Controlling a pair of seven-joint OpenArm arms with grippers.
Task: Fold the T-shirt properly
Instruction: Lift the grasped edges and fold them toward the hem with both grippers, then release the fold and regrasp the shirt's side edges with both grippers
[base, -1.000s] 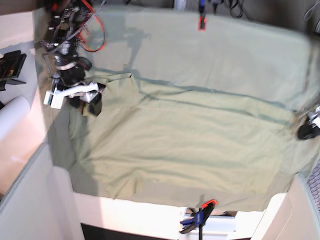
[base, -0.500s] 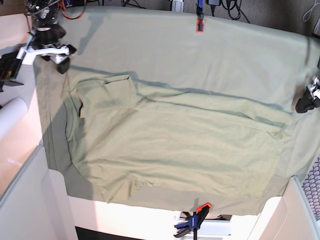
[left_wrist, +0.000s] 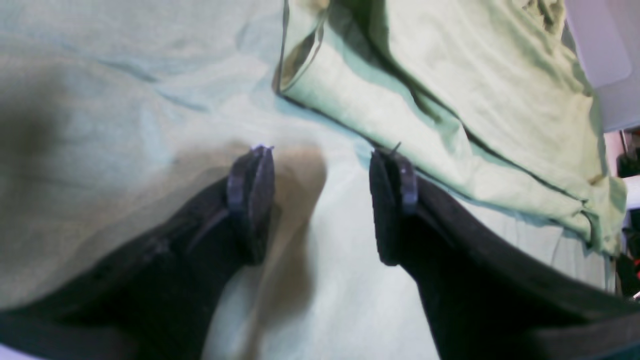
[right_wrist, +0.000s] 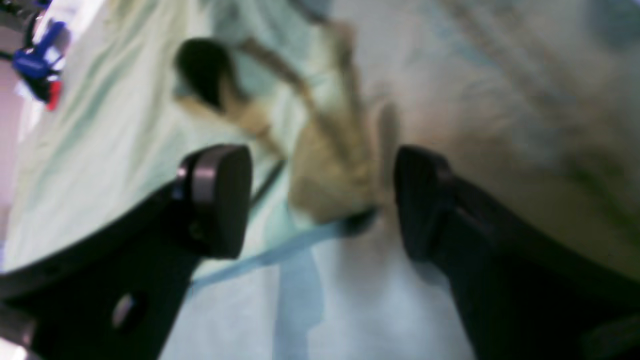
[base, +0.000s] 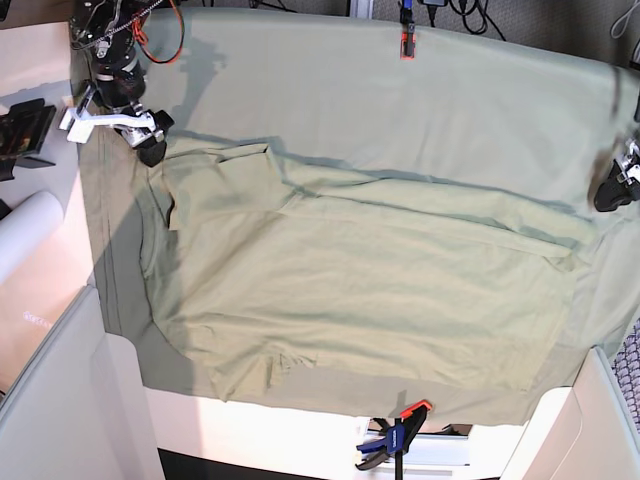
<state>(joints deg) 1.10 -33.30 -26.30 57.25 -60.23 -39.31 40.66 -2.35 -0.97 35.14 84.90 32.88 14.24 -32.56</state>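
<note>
Currently both arms parked off the garment, nothing gripped. Right gripper (base: 140, 130) spread wide and empty, hovering just beside the folded-in sleeve corner of the T-shirt (base: 360, 290); sleeve edge sits directly ahead of its fingertips (right_wrist: 220, 200) in the wrist view, though blurred. Left gripper (left_wrist: 322, 200) likewise released, jaws apart over the grey-green sheet (base: 400, 110), shirt hem just ahead and to its right, not touching. Shirt lies flat between the two grippers, one long edge already turned in. Probably standing clear at opposite ends to line up the next fold. Clamp (base: 395, 440) pins sheet at near edge, likely to stop slip.
</note>
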